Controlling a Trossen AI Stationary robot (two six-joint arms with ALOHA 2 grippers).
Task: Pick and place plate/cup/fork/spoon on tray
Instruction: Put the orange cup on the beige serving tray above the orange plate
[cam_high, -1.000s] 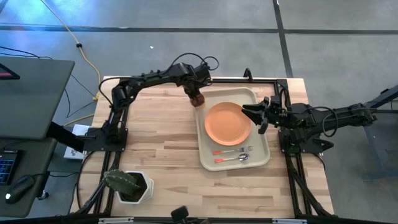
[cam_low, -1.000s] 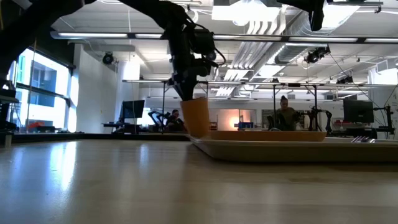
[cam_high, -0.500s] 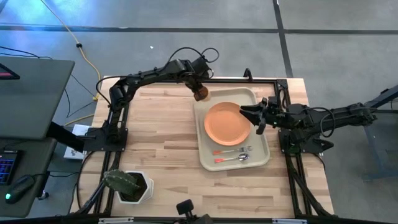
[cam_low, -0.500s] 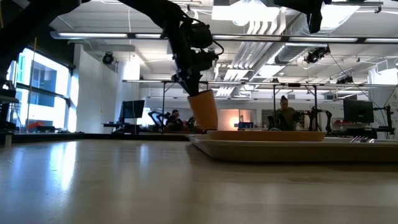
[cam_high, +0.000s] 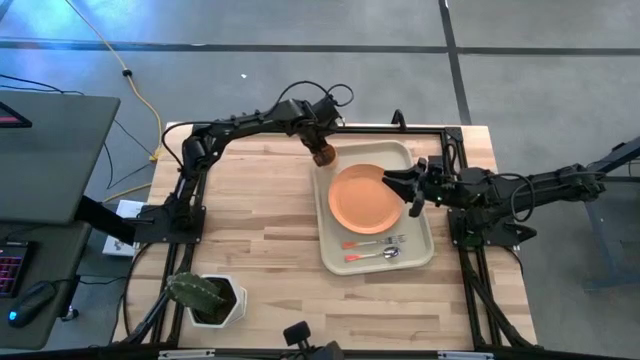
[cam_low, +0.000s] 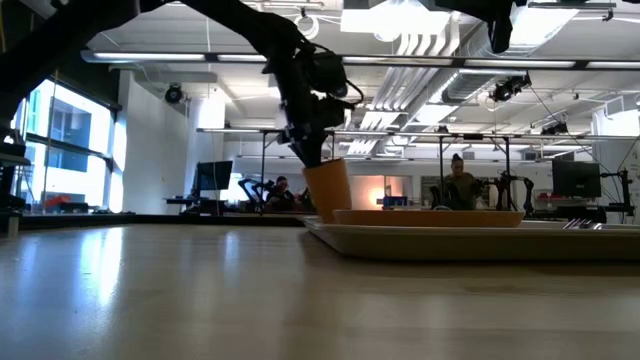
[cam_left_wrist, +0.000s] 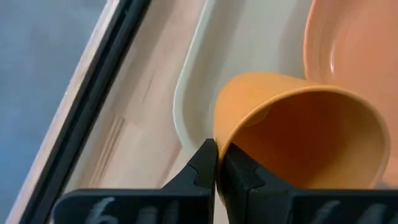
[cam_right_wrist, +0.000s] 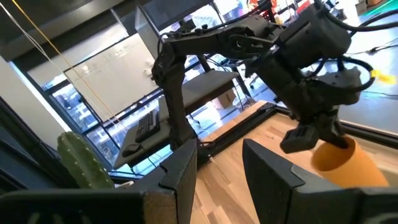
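Note:
The beige tray (cam_high: 426, 240) lies on the table's right half. The orange plate (cam_high: 364, 198) lies in it, and the fork (cam_high: 376, 241) and spoon (cam_high: 372, 256) lie in its near part. My left gripper (cam_high: 320, 147) is shut on the orange cup (cam_high: 323, 156) over the tray's far left corner. In the low view the cup (cam_low: 328, 186) is tilted, and the plate hides its bottom. My right gripper (cam_high: 402, 186) is open and empty over the plate's right edge. My left gripper pinches the cup's rim (cam_left_wrist: 217, 138), with one finger (cam_left_wrist: 244, 177) inside the cup and the other (cam_left_wrist: 200, 168) outside. The fingers come from above, pointing down. The cup hangs tilted below them over the tray's corner (cam_left_wrist: 186, 124). I cannot tell whether its bottom touches the tray.
A white pot with a green cactus (cam_high: 208, 297) stands at the table's near left corner. A desk with a laptop (cam_high: 45, 150) stands beyond the left edge. People sit in the room behind the table (cam_low: 462, 180). Bare wood (cam_high: 255, 210) lies left of the tray.
My left gripper has carried the cup from beside the tray's left rim a little toward the plate. It lifted and tipped the cup over the rim, then lowered it a little over the tray's far left corner.

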